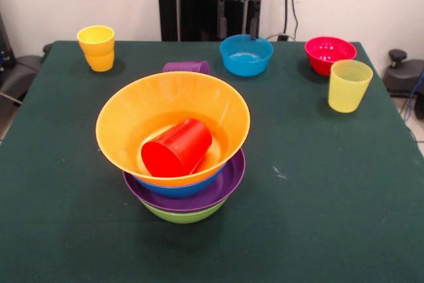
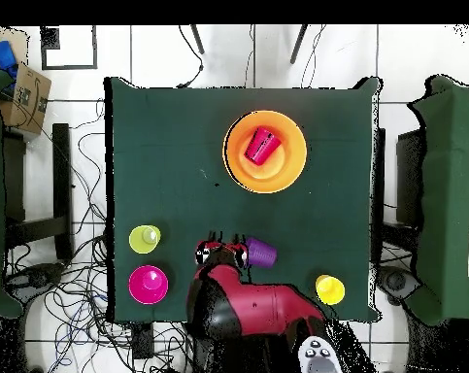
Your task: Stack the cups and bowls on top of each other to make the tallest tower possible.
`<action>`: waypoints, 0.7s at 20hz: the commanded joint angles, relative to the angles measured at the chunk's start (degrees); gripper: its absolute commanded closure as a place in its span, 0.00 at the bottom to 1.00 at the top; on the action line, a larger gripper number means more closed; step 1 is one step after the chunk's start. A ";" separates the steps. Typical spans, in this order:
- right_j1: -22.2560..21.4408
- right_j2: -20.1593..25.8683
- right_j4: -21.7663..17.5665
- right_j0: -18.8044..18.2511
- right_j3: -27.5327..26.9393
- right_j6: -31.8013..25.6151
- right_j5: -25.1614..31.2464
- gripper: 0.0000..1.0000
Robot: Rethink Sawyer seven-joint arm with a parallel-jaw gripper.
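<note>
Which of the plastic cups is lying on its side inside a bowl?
The red plastic cup: it lies tipped inside the wide orange plastic bowl topping the stack, while the other cups sit on the green table.

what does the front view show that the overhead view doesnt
Only the front view shows the tower's layers under the orange bowl: blue, purple, green. It also shows the small blue bowl, hidden overhead beneath the arm.

Only the overhead view shows the arm's red body reaching over the table edge.

Both show the red cup on its side in the orange bowl, and the pale yellow cup.
</note>
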 commanded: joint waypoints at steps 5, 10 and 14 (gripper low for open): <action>22.05 -6.48 -6.07 2.87 -2.22 5.53 -17.89 0.00; 27.45 -6.90 -7.87 1.26 -5.55 4.89 -22.19 0.00; 27.63 -6.06 -10.19 -0.88 -7.02 4.65 -21.12 0.00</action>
